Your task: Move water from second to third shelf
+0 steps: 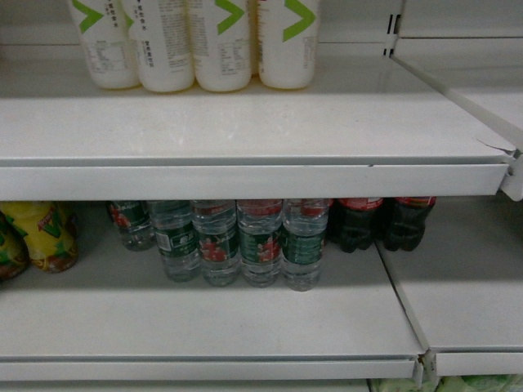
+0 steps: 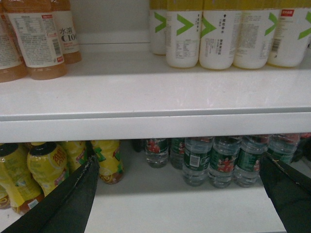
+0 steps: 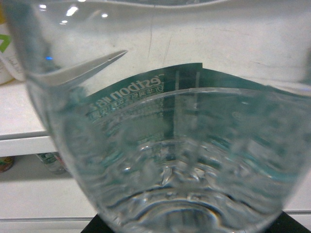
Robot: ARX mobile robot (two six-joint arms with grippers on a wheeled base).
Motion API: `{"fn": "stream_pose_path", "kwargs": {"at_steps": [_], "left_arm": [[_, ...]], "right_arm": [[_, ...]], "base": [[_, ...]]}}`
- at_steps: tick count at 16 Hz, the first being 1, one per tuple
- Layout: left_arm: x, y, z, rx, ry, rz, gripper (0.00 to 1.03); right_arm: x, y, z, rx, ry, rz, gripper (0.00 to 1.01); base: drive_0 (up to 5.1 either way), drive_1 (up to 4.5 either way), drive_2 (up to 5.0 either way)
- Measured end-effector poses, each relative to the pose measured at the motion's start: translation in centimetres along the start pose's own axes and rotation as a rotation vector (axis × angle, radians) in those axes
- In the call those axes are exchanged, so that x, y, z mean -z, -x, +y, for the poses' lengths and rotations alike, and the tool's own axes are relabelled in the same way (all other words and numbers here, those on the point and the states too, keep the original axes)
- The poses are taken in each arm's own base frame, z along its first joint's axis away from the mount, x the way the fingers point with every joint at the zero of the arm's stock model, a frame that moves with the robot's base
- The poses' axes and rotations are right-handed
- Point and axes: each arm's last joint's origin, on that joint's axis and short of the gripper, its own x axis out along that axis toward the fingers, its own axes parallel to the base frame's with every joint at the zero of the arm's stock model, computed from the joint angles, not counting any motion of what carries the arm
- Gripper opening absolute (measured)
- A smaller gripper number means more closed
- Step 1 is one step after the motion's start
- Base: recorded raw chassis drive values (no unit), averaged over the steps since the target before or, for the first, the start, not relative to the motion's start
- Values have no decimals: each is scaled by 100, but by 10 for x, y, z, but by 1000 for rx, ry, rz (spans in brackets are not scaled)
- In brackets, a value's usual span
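The right wrist camera was almost filled by a clear ribbed water bottle (image 3: 165, 160), its green label seen mirrored through the plastic; the bottle sat directly against the right gripper, whose fingers were mostly hidden behind it, so it appeared to be clamped on the bottle, though only dark parts of the jaws could be seen on either side of its base; beyond the bottle lay a white shelf board (image 3: 22, 121), with a few small bottles in shadow below its edge.

The left gripper (image 2: 180, 194) stood open and empty; one dark finger (image 2: 73, 199) was at lower left, the other at lower right; straight ahead, between them, a row of green-labelled water bottles (image 2: 223, 160) stood on the lower shelf; to the left of that finger stood yellow juice bottles (image 2: 46, 167); above the gripper ran the upper shelf (image 2: 155, 97), bearing white bottles with green chevrons (image 2: 216, 34) and amber drink bottles (image 2: 36, 39).

Neither arm showed in the head view; there the water row (image 1: 237, 241) sat beside dark cola bottles (image 1: 384, 220).

The step in hand seemed to be carrying the held bottle to its new shelf; doing it well would mean keeping it upright, clearing the shelf lip before moving inward, and setting it on bare board away from the standing bottles before releasing.
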Motion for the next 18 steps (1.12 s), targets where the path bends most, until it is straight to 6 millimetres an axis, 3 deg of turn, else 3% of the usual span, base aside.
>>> {"fn": "stream_pose_path", "kwargs": {"at_steps": [18], "left_arm": [[0,0,0,-1,0,2,98]], "right_arm": [[0,0,0,-4,0,-1,39]], "base": [[-487,258,258]]}}
